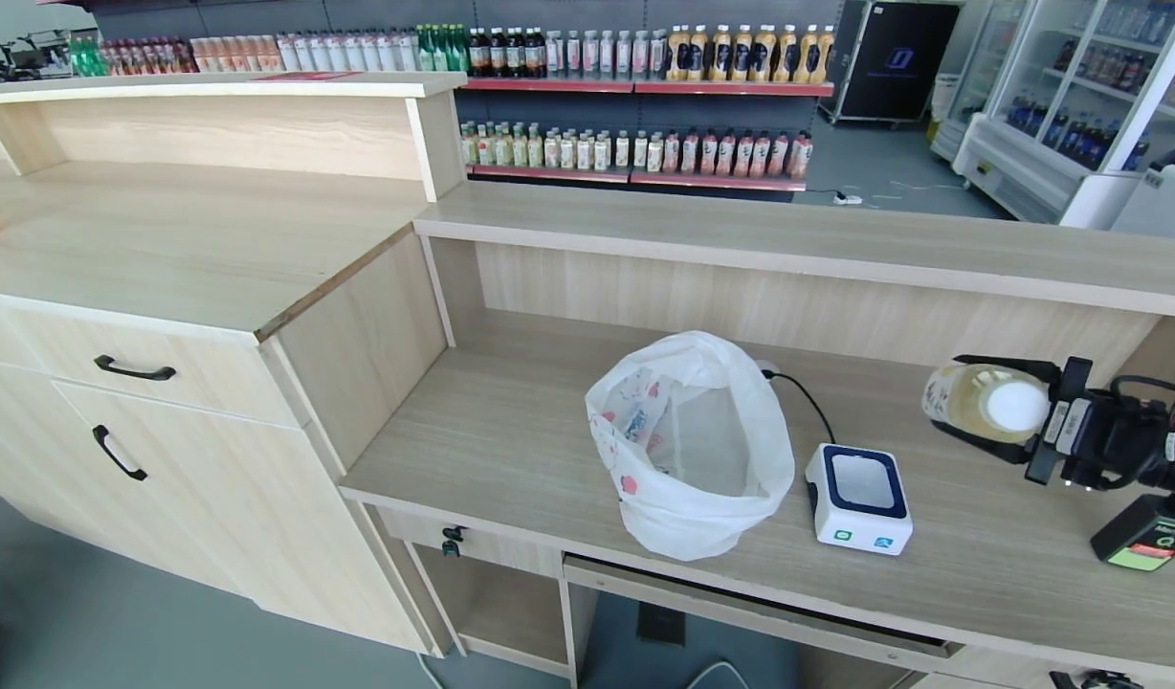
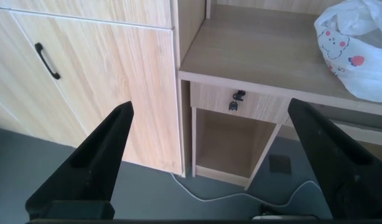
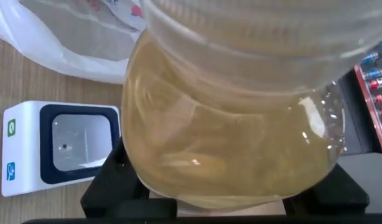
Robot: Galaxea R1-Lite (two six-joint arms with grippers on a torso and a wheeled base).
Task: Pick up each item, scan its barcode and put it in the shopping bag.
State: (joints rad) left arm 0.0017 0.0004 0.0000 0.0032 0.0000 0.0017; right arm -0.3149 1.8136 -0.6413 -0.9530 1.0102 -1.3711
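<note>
Black left gripper (image 2: 209, 106): fingers wide apart, nothing between them, low in front of the counter (image 1: 511, 431), above the grey floor.
Right gripper (image 1: 953, 394): clamped on the bottle (image 1: 985, 404), in the air over the right part of the counter.
Bottle: yellowish drink, white cap, held sideways, to the right of the scanner (image 1: 860, 496), apart from it.
Scanner: white with dark blue frame, on the counter, just beside the shopping bag (image 1: 683, 526).
Shopping bag: white plastic, stands open.
Shelves (image 1: 635, 91): 2 rows of drinks, far behind.
</note>
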